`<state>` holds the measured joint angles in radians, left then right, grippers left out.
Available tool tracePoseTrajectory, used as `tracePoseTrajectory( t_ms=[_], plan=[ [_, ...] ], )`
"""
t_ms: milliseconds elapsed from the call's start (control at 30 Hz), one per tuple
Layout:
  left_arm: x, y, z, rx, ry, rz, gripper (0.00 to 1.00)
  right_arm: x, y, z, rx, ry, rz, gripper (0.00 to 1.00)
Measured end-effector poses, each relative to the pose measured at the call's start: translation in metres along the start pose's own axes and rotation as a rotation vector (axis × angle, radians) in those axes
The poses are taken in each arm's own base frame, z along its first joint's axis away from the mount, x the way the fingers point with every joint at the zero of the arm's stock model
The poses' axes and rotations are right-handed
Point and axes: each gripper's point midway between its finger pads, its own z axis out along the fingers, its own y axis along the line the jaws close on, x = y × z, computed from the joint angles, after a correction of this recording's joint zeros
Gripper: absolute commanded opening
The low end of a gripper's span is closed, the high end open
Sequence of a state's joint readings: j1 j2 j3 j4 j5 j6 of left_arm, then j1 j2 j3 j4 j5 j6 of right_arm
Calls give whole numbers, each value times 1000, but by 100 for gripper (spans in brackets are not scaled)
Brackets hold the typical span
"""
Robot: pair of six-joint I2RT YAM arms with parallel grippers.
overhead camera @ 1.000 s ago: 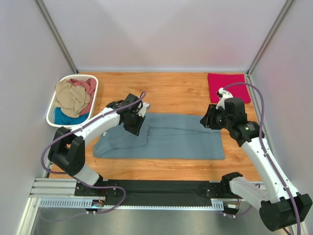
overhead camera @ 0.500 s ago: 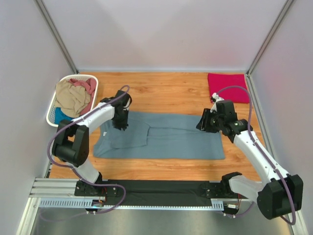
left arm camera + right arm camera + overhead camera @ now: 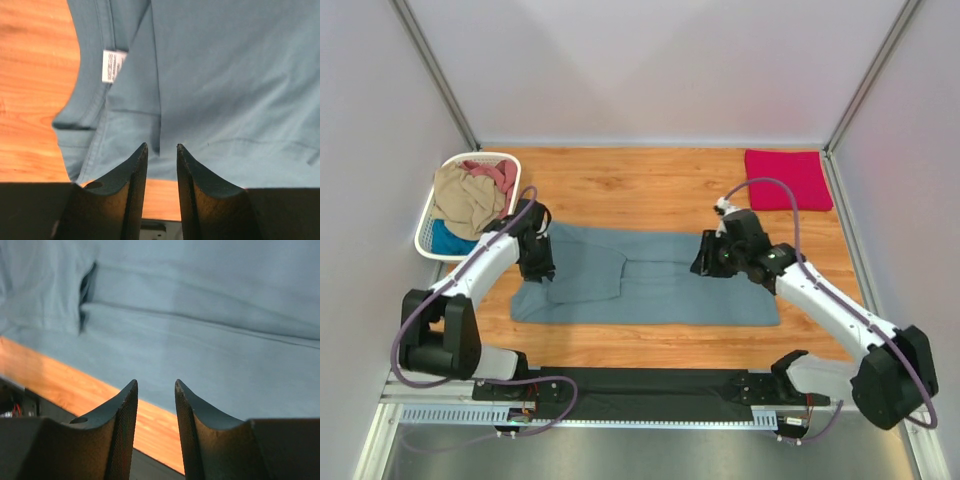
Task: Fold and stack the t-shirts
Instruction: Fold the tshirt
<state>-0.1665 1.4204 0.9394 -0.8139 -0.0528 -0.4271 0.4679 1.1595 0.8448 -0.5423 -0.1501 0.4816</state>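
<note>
A large slate grey-blue t-shirt [image 3: 660, 285] lies flat across the middle of the table, folded into a long strip. My left gripper [image 3: 538, 264] hovers over its left end, jaws slightly apart and empty. In the left wrist view [image 3: 161, 148] it points at the collar with its white label [image 3: 113, 65]. My right gripper [image 3: 706, 260] hovers over the shirt's right half, jaws slightly apart and empty, also in the right wrist view [image 3: 155, 383]. A folded crimson-pink t-shirt [image 3: 785, 178] lies at the back right corner.
A white slatted basket [image 3: 430, 238] stands at the left edge, holding a tan shirt [image 3: 465, 198], a dusty-pink one [image 3: 498, 172] and a bright-blue one [image 3: 448, 240]. White walls close in both sides and the back. A black rail [image 3: 650, 385] runs along the near edge.
My left gripper has moved left from the shirt's folded sleeve to its left end. My right gripper has moved left from the shirt's right end over its right half. The shirt lies still.
</note>
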Motion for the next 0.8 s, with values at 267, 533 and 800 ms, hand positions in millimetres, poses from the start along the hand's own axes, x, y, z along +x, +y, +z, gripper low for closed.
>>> tracePoseTrajectory(
  t_ms=[267,533,800],
  plan=[
    [36,-8,5,99,40,-48,46,59,90,66,-75,184,-117,44],
    [48,-10,19,109,56,-104,47,87,126,122,-94,245,-130,46],
    [34,-7,14,95,-30,-126,50,94,132,149,-100,253,-117,45]
  ],
)
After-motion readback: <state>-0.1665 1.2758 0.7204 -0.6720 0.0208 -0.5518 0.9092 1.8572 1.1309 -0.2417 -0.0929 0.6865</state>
